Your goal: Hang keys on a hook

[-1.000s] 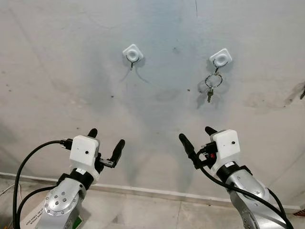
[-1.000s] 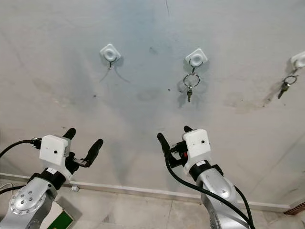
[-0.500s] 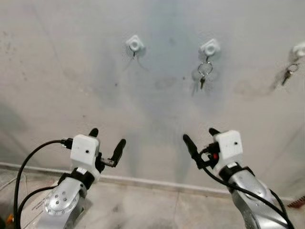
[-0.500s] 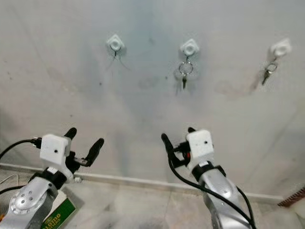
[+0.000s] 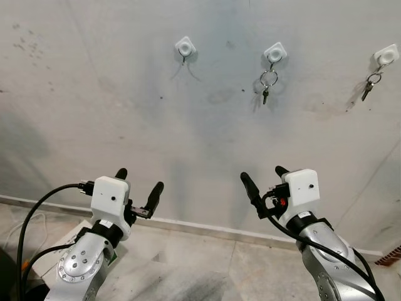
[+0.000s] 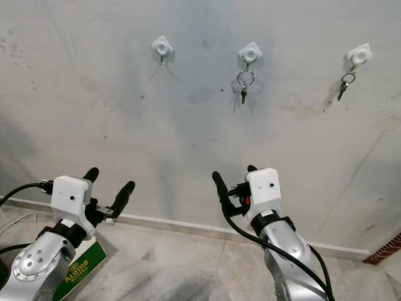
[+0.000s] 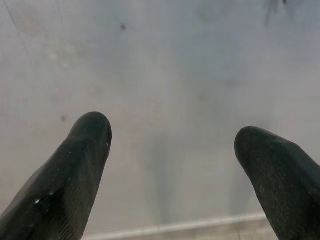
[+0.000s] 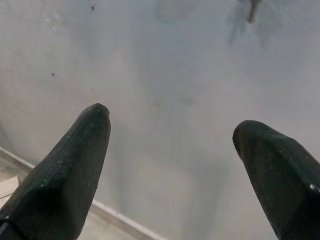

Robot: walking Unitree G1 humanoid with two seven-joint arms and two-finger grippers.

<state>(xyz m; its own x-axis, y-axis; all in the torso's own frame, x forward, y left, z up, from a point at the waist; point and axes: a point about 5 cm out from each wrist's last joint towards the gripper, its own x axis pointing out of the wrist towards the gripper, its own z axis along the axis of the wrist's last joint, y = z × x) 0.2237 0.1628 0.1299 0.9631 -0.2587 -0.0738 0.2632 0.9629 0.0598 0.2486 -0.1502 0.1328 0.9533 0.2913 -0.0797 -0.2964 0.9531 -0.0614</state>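
Hanging from the middle white square wall hook (image 5: 275, 52) is a set of small metal keys on a round silver ring (image 5: 268, 79); the ring sits just below the hook and one dark key dangles under it against the wall. A second small key set (image 5: 369, 86) hangs from the right white square wall hook (image 5: 386, 56), near the frame edge. The left white square wall hook (image 5: 185, 46) carries nothing; only its short metal prong projects downward.

All three hooks sit in one row high on the pale grey plaster wall (image 5: 125, 113), well apart from each other. The wall surface below them is flat, with faint stains and small dark specks. A light skirting strip (image 5: 188, 225) marks the joint between wall and grey tiled floor (image 5: 188, 269).

The left gripper (image 5: 138, 186) is held low, well below the hook row, with its two black fingers spread and nothing between them. The right gripper (image 5: 265, 182) is at the same height, fingers likewise spread and empty. Both point toward the wall without touching it. A white and green printed carton (image 6: 78, 274) lies on the floor beside the left arm
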